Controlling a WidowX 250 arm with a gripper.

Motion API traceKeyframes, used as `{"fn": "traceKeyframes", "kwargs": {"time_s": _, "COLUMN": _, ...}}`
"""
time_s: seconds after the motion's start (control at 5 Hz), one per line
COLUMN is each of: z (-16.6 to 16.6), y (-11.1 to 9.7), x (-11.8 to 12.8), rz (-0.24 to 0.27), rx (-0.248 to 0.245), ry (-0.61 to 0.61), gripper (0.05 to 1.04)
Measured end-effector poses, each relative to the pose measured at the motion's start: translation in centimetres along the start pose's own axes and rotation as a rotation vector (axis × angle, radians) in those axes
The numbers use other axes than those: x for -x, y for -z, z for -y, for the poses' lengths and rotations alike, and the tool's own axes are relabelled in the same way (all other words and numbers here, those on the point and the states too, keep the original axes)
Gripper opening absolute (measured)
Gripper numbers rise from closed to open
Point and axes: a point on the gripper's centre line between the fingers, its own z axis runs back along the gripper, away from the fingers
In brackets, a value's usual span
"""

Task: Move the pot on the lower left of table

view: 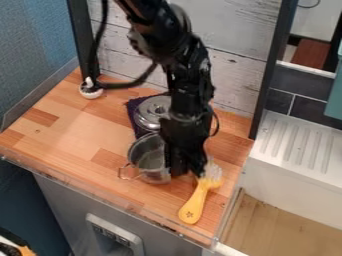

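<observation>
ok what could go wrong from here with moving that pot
The gripper is at the right side of the pot, so a one-sided grip could let the pot tilt or swing. The yellow brush lies close by that side and might get nudged. The metal lid sits just behind the pot, so a backward drift could bump it.

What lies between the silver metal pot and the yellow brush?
In the camera view, the black gripper hangs between the silver metal pot and the yellow brush near its head; toward the handle lies bare wooden tabletop.
</observation>
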Motion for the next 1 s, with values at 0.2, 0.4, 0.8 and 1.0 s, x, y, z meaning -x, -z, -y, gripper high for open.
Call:
{"fn": "traceKeyframes", "kwargs": {"time_s": 0.2, "z": -0.7, "y": -2.6, "x": 0.7, "rz": 0.039, "rx": -0.025, "ry": -0.077, "gripper": 0.065}}
{"fn": "traceKeyframes", "kwargs": {"time_s": 0.4, "z": -3.7, "y": -4.0, "x": 2.7, "rz": 0.043, "rx": -0.064, "ry": -0.242, "gripper": 0.065}}
{"fn": "traceKeyframes", "kwargs": {"time_s": 0.8, "z": -8.9, "y": -4.4, "x": 5.7, "rz": 0.063, "rx": -0.119, "ry": -0.505, "gripper": 0.065}}
{"fn": "traceKeyframes", "kwargs": {"time_s": 1.0, "z": -11.6, "y": -4.8, "x": 7.2, "rz": 0.07, "rx": -0.166, "ry": -0.636, "gripper": 0.065}}
